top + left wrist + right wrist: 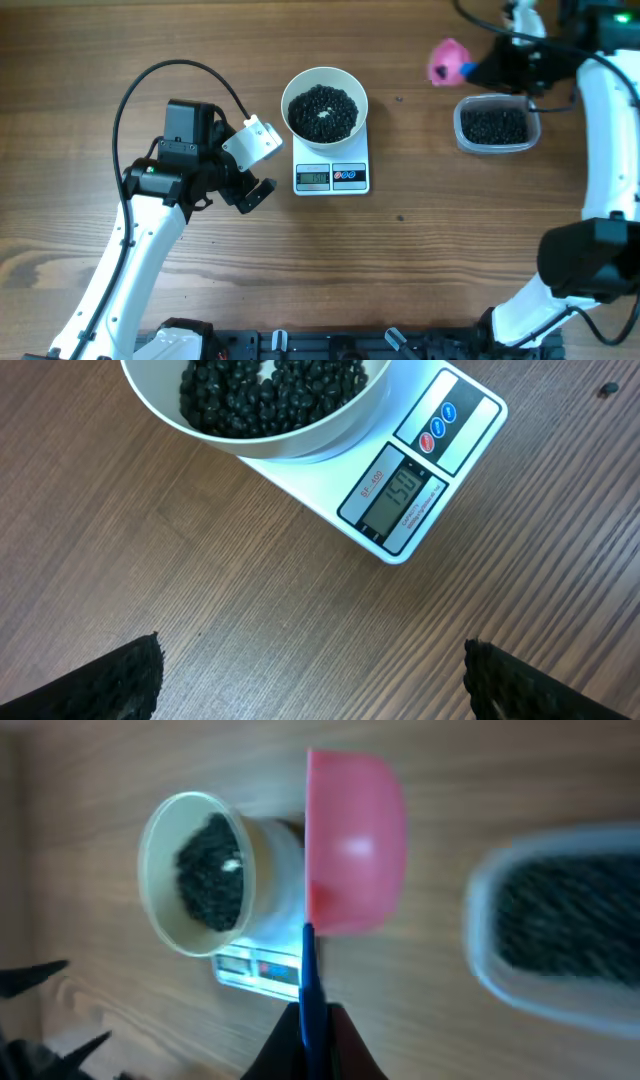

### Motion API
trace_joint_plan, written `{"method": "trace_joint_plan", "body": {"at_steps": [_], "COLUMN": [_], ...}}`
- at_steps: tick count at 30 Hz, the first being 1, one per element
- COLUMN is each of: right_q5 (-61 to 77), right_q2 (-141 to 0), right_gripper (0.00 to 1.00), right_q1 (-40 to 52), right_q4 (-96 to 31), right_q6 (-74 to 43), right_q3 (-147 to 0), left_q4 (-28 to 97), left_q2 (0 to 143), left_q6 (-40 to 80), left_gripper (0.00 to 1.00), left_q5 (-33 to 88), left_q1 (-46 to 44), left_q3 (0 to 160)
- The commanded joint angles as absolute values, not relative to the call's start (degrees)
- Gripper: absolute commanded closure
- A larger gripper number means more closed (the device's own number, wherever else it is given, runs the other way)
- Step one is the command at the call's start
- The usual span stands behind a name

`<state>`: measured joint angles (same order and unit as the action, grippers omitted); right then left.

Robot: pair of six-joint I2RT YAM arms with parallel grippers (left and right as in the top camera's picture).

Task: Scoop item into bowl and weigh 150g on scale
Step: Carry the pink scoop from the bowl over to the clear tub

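My left fingers [115, 682] are spread; their camera reads 150 on the scale [400, 470]. My right fingers [350, 1050] pinch the scoop [355, 840] by its handle.

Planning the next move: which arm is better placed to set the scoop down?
Right: the right gripper is shut on the pink scoop near the tub; the left gripper is open and empty beside the scale.

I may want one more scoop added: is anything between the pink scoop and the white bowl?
Nothing visible stands in the way. Between the pink scoop and the bowl on the scale lies bare wood with one tiny dark speck; the clear tub sits on the scoop's other side.
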<state>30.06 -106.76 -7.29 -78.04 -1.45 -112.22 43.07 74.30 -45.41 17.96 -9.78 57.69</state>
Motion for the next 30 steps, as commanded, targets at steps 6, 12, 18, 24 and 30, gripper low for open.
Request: {"method": "trace_joint_plan", "body": {"at_steps": [6,12,18,24,30], "right_q5": [10.2,-1.7,-16.3,-27.5,-29.3], "right_q2": [-105.5,-105.5,-106.7,-110.6,-112.2], "right_gripper": [0.96,0.96,0.96,0.96,0.96], "right_q1": [-13.4,-10.8,-2.0,6.2,7.4], "right_q4": [-81.3,-83.0,-83.0,-85.3,-87.7], "right_q6": [-4.0,-7.7,-9.4,-9.6,-13.5], "right_q3": [-112.9,-111.7,-109.2,-109.1,-109.1], "left_q4": [42.9,42.9,42.9,42.9,42.9], "left_q2": [74.4,74.4,74.4,74.4,74.4], "left_q6": [-46.3,-46.3,-46.3,-46.3,-46.3], "left_gripper": [0.00,0.00,0.00,0.00,0.00], "left_q5": [19.0,19.0,19.0,19.0,19.0], "left_q1": [-9.5,-9.5,-9.5,-9.5,-9.5], "left_q3": [57.2,57.2,57.2,57.2,57.2]}}
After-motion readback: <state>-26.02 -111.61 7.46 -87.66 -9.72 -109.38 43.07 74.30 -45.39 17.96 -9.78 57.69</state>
